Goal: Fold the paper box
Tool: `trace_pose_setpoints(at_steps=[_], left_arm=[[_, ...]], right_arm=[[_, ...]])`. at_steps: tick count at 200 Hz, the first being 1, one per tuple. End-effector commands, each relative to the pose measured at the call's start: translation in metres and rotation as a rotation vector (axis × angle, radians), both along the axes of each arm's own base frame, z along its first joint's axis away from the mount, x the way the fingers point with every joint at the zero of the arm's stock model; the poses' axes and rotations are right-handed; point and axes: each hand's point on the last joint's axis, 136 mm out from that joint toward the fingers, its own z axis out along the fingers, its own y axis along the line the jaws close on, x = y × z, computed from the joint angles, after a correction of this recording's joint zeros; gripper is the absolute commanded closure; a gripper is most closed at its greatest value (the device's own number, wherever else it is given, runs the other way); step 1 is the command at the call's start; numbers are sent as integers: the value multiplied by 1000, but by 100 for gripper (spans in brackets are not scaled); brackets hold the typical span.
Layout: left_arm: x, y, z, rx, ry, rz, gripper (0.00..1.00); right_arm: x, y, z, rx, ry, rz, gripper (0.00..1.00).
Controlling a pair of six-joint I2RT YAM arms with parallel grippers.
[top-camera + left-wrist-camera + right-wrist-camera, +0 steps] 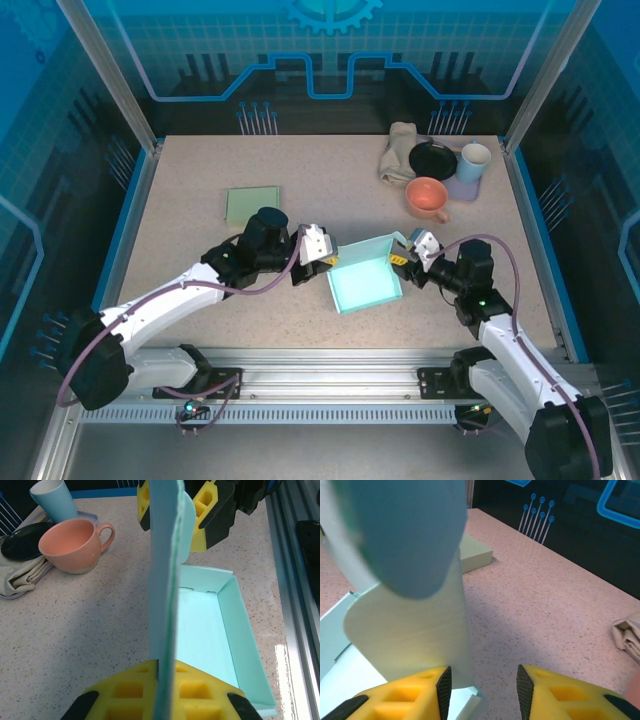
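Note:
The teal paper box [366, 283] lies open-topped on the table's near middle. My left gripper [318, 250] is shut on its left wall, which runs edge-on [165, 605] up between the yellow pads [135, 690] in the left wrist view. My right gripper [411, 251] stands open at the box's far right corner. A rounded flap [410, 630] rises just inside its left finger [437, 692], with bare table in the rest of the gap. From the left wrist view, the right gripper [176, 507] straddles the top of that wall and its flap [186, 527].
A pink cup [428, 197], black dish [432, 158], light blue cup [472, 160] and beige cloth [398, 150] crowd the back right. A pale green square pad [253, 204] lies at the back left of centre. The rail [330, 365] borders the near edge.

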Motion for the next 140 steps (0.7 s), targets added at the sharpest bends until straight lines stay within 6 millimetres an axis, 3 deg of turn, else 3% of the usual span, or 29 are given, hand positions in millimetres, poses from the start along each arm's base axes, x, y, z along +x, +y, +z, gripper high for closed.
trace_pose_setpoints(at_steps=[1, 140], left_arm=[[-16, -6, 3, 0, 30, -97, 100], [-32, -8, 1, 21, 82, -169, 100]], right_arm=[[-7, 13, 31, 40, -68, 114, 60], [-44, 41, 42, 47, -78, 324, 64]])
